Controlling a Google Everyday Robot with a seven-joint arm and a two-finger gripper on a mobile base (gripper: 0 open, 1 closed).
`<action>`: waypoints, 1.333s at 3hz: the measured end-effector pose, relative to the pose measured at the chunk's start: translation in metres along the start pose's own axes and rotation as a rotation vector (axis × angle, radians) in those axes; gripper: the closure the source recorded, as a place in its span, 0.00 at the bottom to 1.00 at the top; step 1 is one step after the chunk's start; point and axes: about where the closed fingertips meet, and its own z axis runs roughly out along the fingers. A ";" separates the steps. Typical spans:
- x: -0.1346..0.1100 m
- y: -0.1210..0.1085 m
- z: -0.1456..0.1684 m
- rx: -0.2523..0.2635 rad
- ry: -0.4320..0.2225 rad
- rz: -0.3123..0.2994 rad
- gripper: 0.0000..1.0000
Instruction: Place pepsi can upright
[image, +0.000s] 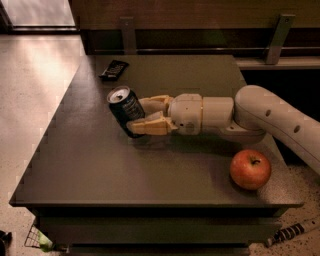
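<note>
The small dark blue aluminium pepsi can (125, 110) sits left of centre in the frame, low over the dark grey table (90, 165), with its silver top tilted toward the upper left. The cream two-finger gripper (138, 116) is clamped across its side wall. The thin, smooth wall suggests a light, slippery, easily dented can; hold it at mid-body with moderate force, leaving the base free to seat flat.

The arm (280, 120) reaches in from 3 o'clock, low and level over the tabletop (100, 165). Its pincer (137, 114) points toward 9 o'clock, fingers clamped on the tilted pepsi can (124, 106).
</note>
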 end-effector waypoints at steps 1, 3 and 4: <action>0.015 -0.006 0.004 -0.001 -0.002 0.037 1.00; 0.042 -0.009 -0.005 0.032 -0.011 0.103 0.77; 0.041 -0.009 -0.005 0.032 -0.011 0.103 0.54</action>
